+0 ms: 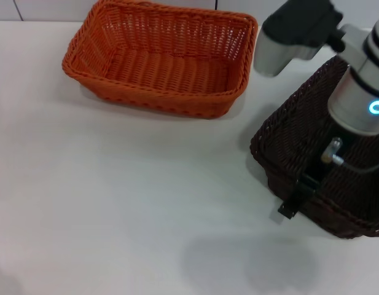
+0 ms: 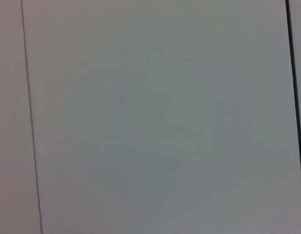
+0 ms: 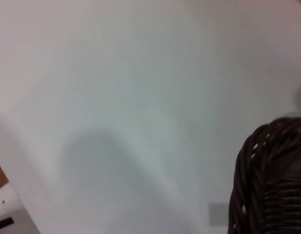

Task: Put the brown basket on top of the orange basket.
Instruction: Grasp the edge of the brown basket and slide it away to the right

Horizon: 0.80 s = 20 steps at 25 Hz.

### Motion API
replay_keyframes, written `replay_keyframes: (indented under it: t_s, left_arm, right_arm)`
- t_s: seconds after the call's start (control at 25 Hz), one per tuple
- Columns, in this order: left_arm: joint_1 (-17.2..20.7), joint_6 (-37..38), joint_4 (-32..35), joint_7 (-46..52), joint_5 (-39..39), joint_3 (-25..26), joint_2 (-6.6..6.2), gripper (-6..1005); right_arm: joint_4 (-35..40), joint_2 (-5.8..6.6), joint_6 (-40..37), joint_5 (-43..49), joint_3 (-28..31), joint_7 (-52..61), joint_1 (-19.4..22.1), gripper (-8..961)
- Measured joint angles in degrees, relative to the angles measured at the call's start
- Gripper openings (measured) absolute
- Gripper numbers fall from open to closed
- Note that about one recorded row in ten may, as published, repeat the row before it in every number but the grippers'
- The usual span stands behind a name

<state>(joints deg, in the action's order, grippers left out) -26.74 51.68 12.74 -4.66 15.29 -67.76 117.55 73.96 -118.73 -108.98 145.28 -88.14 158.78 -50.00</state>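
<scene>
Head view: the right gripper [image 1: 306, 184] is seen open at the dark brown woven basket's [image 1: 300, 123] rim; a tilted lift could cause slipping before the bright orange woven basket [image 1: 161, 58], beyond and leftward, is reached.

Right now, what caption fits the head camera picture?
Right arm's tool at the near rim of the brown basket, tilted on the white table; orange basket waits empty behind.

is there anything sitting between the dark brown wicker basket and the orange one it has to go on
Nothing visible. The dark brown woven basket, with the right gripper at its near rim, sits to the right of the bright orange woven basket. Only bare white table lies between them, and the orange basket looks empty.
</scene>
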Motion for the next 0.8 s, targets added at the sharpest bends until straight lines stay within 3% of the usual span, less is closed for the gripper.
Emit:
replay_keyframes:
  t_s: [0.8]
  left_arm:
    - [0.28, 0.0, 0.04, 0.0, 0.0, 0.0, 0.03, 832]
  right_arm:
    - [-6.33, 0.0, 2.65, 1.45, -5.32, -0.74, -1.53, 692]
